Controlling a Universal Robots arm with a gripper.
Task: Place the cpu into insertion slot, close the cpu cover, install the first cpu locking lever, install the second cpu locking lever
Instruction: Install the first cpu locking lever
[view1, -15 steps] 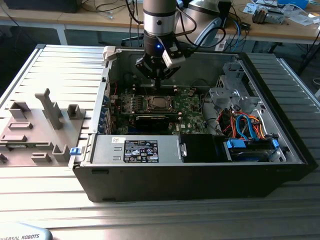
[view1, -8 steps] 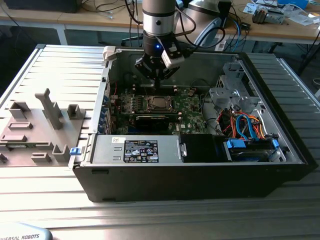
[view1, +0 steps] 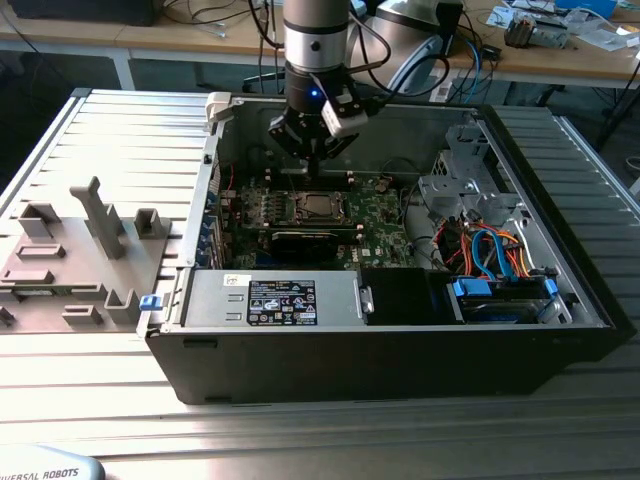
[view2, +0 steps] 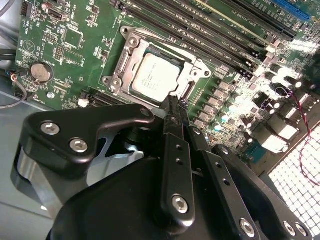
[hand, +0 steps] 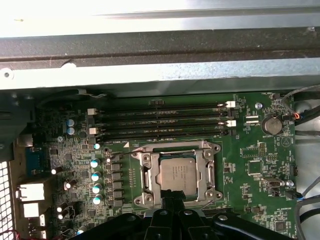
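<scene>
The claw (view2: 176, 107) hovered with its fingers pressed together and empty, tips just above the near edge of the cpu cover (view2: 131, 41). The cpu (view2: 156, 77) already sat in the insertion slot (hand: 210, 176) directly beneath; any press there probably needed slow, square descent.

The arm (view1: 313, 35) is a silvery-grey cylinder with a dark band and a small blue light near its lower end, black cables looping beside it, and a light grey box-shaped module (view1: 343, 118) clipped to the side of the wrist. Below hangs a black gripper (view1: 313, 160) of angular linkage plates. In the second wrist view the gripper (view2: 175, 107) shows matte black bars joined by round silver screw heads, a curved black bracket (view2: 85, 132) with two silver bolts, and slim black fingers (view2: 172, 112) dotted with small holes.
</scene>
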